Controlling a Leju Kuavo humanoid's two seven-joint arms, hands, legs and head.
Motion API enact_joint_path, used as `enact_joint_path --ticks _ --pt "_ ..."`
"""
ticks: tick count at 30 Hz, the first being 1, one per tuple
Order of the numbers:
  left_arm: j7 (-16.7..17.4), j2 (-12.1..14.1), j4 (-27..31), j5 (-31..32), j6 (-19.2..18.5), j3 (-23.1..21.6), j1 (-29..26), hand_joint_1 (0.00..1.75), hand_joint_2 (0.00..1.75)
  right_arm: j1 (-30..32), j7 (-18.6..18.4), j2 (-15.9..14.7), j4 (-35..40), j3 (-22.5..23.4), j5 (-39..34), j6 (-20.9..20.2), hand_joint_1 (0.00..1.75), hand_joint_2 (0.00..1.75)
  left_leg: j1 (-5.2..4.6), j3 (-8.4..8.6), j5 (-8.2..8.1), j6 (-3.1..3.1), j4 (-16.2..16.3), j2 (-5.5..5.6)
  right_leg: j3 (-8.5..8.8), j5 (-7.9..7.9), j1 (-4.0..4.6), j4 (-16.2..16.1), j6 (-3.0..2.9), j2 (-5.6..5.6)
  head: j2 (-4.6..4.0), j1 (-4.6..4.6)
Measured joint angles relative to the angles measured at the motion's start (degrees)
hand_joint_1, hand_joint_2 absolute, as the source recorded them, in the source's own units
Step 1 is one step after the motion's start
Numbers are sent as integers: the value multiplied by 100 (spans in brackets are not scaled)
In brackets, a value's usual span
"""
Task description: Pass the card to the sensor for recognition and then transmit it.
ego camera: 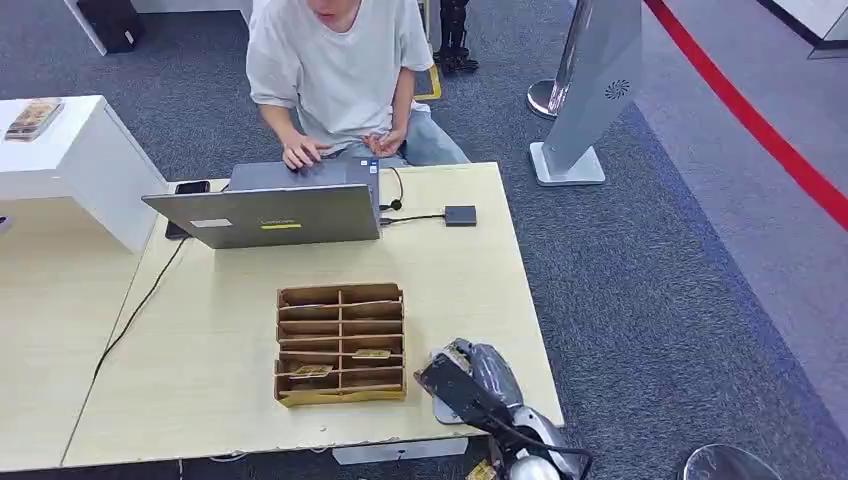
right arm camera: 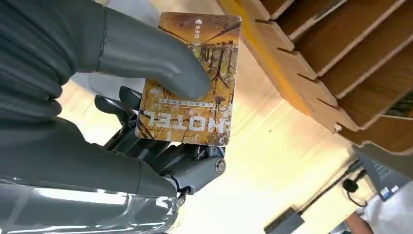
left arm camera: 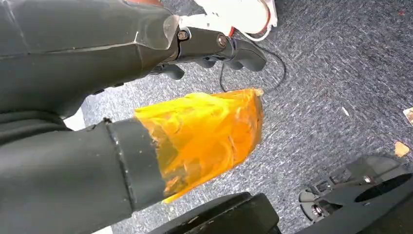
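Autumn-gold and glossy, the hotel card (right arm camera: 190, 83) sat pinned under the right hand's (ego camera: 470, 375) thumb, face outward for scanning. The cardboard organiser (ego camera: 340, 343) lay just beside that hand; the black sensor (ego camera: 460, 215) waited well beyond, across the surface (ego camera: 230, 400).

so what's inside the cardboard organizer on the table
Two cards lie in the cardboard organizer: one card in a right slot, another card in a lower left slot. The other slots look empty, though the dividers hide their depths.
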State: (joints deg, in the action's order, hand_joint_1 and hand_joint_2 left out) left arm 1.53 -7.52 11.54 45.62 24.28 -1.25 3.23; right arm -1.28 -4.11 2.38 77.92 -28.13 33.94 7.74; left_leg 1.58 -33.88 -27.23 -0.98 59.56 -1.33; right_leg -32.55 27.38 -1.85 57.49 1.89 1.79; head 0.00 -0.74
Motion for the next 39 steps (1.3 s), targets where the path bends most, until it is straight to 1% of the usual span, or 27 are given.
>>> enact_joint_path --ticks 9,13,21,31,33,39 --pt "0 -4 0 87 0 105 -2 0 0 -60 -223 33 -336 20 262 -28 175 175 0 0 0 0 0 0 0 0 0 0 0 0 0 0" --pt "0 -4 0 105 0 144 -3 0 0 -107 -251 61 -472 33 352 -17 175 175 0 1 0 0 0 0 0 0 0 0 0 0 0 0" --pt "15 -11 0 164 7 234 -6 0 0 -266 -527 118 -710 33 802 61 175 175 0 4 0 0 0 0 5 -1 0 0 0 0 0 0" --pt "22 -20 0 184 11 269 -10 0 0 -388 -581 181 -911 33 940 81 175 175 0 16 1 0 0 0 16 -1 0 -1 0 0 0 0" --pt "24 -20 0 190 13 286 -10 0 0 -410 -665 186 -946 35 1038 90 175 175 0 17 1 0 0 0 16 -1 0 -1 0 0 0 0" --pt "57 -20 0 197 15 295 -13 0 0 -429 -726 186 -1016 35 1115 90 175 175 0 17 1 0 0 -1 16 -3 0 -1 -1 -1 0 0"
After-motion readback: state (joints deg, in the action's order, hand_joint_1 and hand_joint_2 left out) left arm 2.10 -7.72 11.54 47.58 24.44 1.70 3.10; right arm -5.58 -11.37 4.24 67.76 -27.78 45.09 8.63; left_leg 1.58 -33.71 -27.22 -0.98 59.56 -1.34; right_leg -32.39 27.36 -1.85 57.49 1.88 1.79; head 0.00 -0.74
